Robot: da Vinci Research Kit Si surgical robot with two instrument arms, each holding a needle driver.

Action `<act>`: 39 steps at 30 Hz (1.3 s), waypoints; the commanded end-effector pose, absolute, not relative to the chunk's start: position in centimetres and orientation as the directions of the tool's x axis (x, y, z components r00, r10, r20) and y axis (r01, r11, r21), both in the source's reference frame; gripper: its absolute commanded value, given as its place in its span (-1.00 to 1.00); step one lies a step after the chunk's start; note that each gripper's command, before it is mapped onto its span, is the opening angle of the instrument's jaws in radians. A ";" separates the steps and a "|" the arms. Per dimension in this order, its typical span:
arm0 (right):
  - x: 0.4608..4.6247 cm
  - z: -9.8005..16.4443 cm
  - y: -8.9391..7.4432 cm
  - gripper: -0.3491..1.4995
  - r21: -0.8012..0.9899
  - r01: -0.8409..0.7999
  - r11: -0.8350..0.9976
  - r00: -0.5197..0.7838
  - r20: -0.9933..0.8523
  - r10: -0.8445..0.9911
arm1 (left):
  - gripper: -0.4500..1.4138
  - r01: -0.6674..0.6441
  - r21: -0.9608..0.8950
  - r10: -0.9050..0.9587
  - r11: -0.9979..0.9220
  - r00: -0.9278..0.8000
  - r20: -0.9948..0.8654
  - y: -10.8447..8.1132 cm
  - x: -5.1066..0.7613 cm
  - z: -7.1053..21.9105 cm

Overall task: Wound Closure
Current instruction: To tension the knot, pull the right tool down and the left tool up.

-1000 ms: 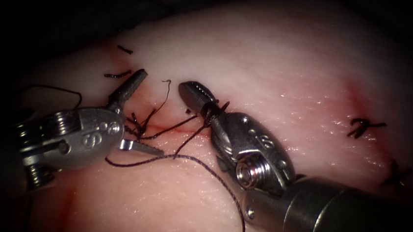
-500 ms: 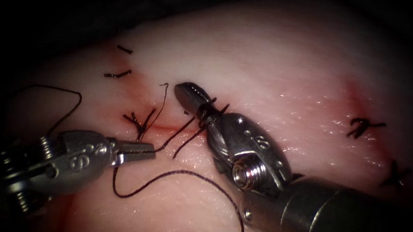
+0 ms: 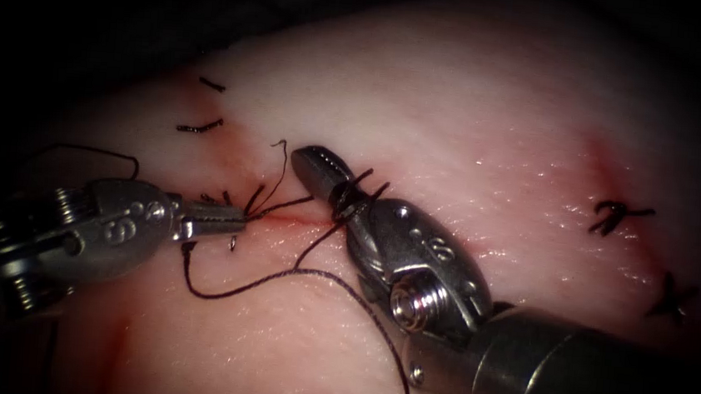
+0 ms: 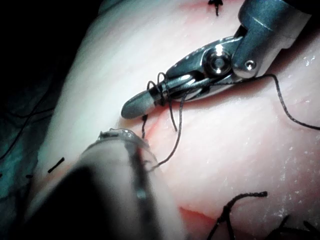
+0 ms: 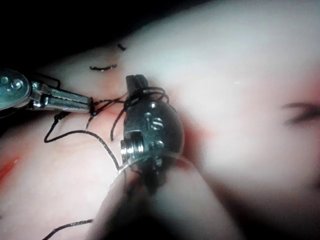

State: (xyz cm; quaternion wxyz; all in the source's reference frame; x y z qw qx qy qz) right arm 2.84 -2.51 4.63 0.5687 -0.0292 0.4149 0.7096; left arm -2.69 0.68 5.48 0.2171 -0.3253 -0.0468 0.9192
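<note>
On the pale tissue my left tool lies left of the cut, its jaws shut on the dark thread right beside the stitch. The thread runs taut from those jaws toward my right tool. That tool's jaws are shut, with nothing seen between the tips, and thread loops are wound around them behind the tips. The left wrist view shows the same loops on the right tool. In the right wrist view the left tool holds thread next to the right tool.
A long slack strand curves across the near tissue and runs under the right shaft. Two finished stitches sit at the far right. Short cut thread ends lie at the upper left. Red fluid stains the cut.
My left jaws stood open around the stitch, then shut on the thread and drew it left, pulling it taut. The right tool with its loops edged slightly left.
</note>
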 end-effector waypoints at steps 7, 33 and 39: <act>2.94 4.3 -2.7 -1.00 0.565 -0.825 -0.003 -0.367 -0.532 0.763 | -1.00 -0.419 -0.192 0.448 -0.887 -0.682 -0.578 1.2 -2.75 5.6; 3.10 3.8 -3.7 -1.00 0.442 -0.889 0.121 -0.209 -0.626 0.751 | -1.00 -0.352 -0.077 0.321 -0.933 -0.715 -0.621 2.5 -3.01 5.9; 3.17 3.8 -3.8 -1.00 0.443 -0.885 0.141 -0.198 -0.633 0.748 | -1.00 -0.362 -0.050 0.310 -0.931 -0.709 -0.633 2.6 -3.01 6.0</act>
